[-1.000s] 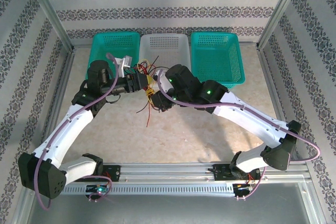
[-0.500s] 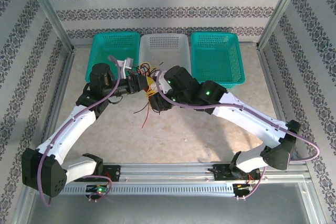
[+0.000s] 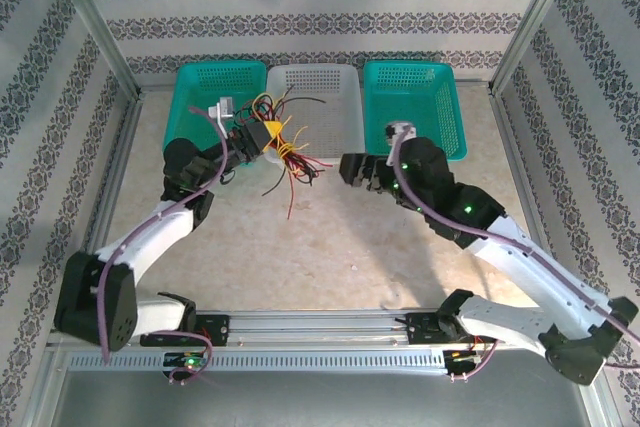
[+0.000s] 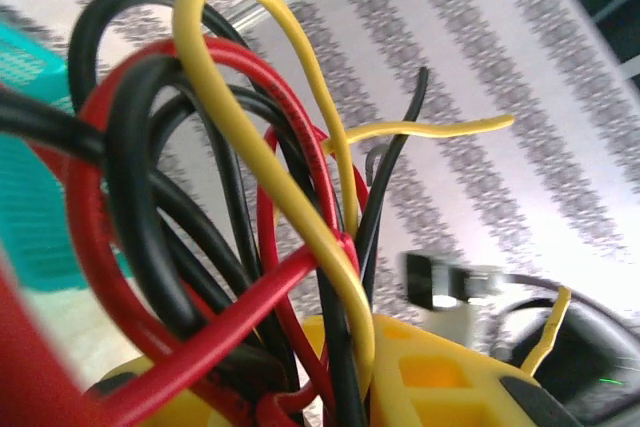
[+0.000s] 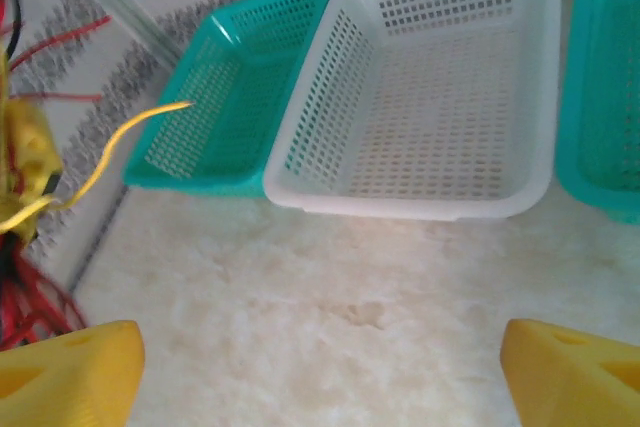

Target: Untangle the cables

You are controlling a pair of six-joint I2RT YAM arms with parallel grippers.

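Left fingers clamped the cables aloft near the table's far edge so strands dangled free; right fingers gaped wide, empty.

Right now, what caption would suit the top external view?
Left pincer grips the tangled red, black and yellow cables by the white basket; right pincer stands open, clear of them.

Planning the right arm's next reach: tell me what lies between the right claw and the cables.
Only bare table separates the right claw from the cables, as the top external view shows.
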